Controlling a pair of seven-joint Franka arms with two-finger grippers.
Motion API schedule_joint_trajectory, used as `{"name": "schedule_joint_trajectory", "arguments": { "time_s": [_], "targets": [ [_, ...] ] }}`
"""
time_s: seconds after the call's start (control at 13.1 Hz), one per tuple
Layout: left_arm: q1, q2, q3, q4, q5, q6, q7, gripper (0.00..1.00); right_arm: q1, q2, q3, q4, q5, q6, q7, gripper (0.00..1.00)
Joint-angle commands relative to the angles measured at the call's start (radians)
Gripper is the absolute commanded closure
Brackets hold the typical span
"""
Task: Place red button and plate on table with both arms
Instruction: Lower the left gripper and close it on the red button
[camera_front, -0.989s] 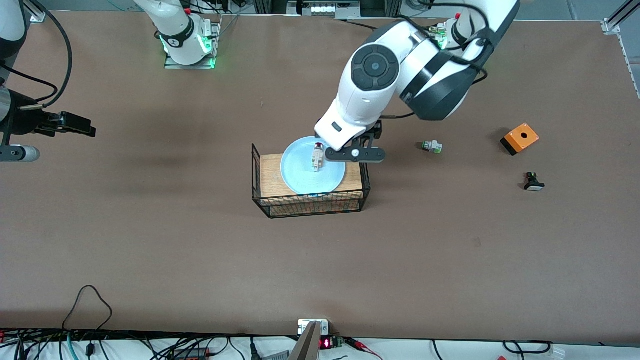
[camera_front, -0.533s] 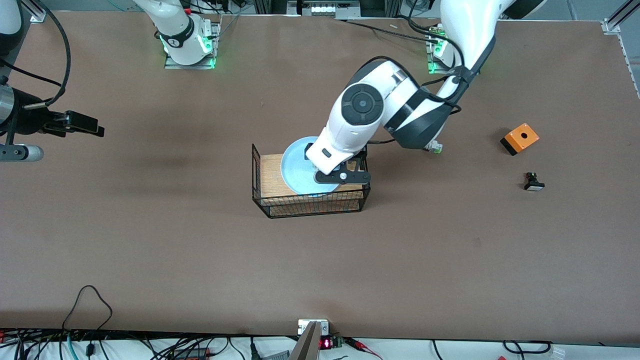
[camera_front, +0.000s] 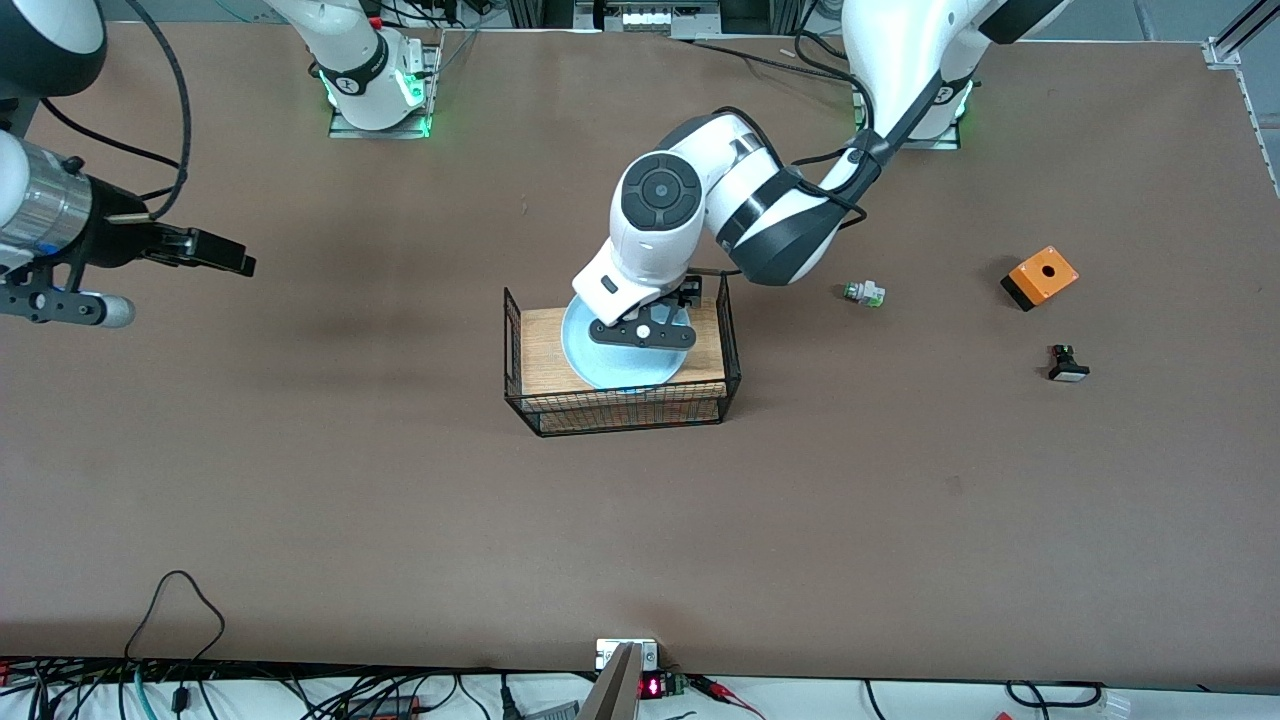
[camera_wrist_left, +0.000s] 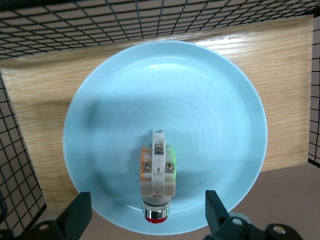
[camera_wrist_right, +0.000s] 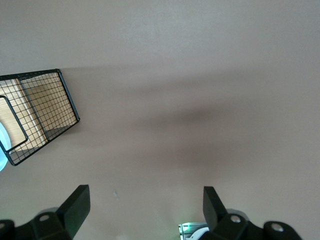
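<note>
I have the left gripper (camera_wrist_left: 145, 220) hanging low over the plate (camera_front: 585, 350) at the centre of the front frame, fingers (camera_wrist_left: 77, 212) spread wide and holding nothing. The red button (camera_wrist_left: 156, 177) lies on its side on the plate, in the lower middle of the left wrist frame, its dark red cap pointing down the frame into the gap between my fingers. The plate itself sits on the light wooden board (camera_wrist_left: 285, 65) inside the black wire basket (camera_front: 620, 412).

I judge this to be the approach for the button pick: next I need to come down, straddle the whitish body and close across it without pressing on the plate.

The button is a small ribbed plastic cylinder with screws and green and orange tabs; the plate is smooth, glossy pale blue; the surface (camera_front: 300, 480) is matte brown.

The right gripper (camera_wrist_right: 142, 210) is moving in from the left edge of the front frame over bare surface, fingers wide apart and empty.
</note>
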Motion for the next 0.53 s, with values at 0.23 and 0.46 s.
{"name": "schedule_joint_trajectory", "arguments": {
  "time_s": [0.23, 0.46],
  "targets": [
    [-0.018, 0.033, 0.012, 0.030, 0.026, 0.042, 0.046, 0.00, 0.014, 0.005, -0.002, 0.021, 0.034, 0.013, 0.021, 0.00],
    [-0.021, 0.047, 0.014, 0.030, 0.030, 0.058, 0.053, 0.00, 0.010, 0.022, -0.003, 0.021, 0.042, 0.033, 0.013, 0.00]
  ]
}}
